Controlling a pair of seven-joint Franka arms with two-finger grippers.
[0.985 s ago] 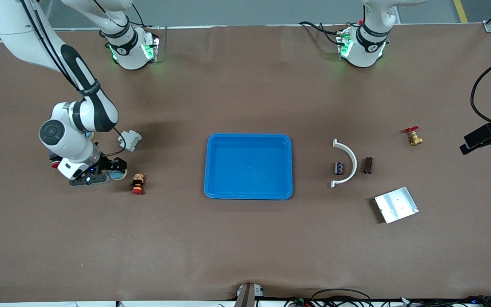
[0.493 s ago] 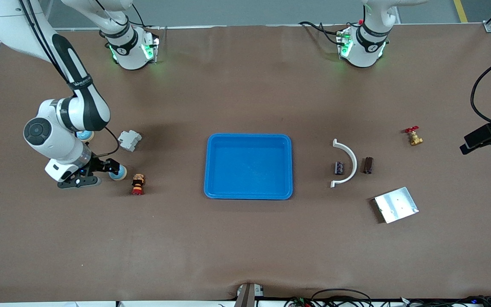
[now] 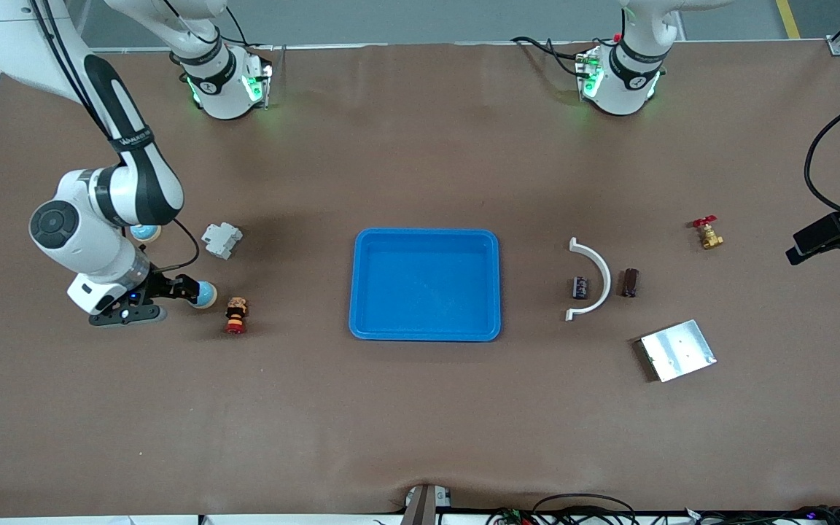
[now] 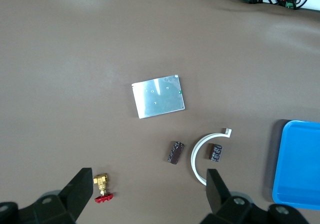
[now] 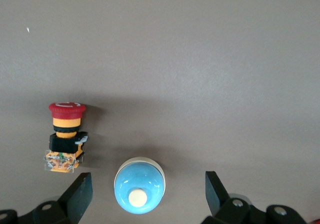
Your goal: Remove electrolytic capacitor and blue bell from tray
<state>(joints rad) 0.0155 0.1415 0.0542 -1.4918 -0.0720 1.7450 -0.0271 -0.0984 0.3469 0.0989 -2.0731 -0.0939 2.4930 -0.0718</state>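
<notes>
drawn back toward the right arm's end of the table since a second ago, leaving the blue bell (image 3: pixel 205 294) uncovered on the mat. right gripper (image 3: pixel 172 288) low beside that bell, fingers spread wide, gripping nothing, probably just after release. red push button (image 3: pixel 235 315) just beside. tray (image 3: pixel 425 284) emptied mid-table. two capacitors (image 3: pixel 580 286) (image 3: pixel 631 282) set down either side of a white arc (image 3: pixel 591 277). left gripper (image 4: pixel 147 196) waiting high, also spread, empty.
</notes>
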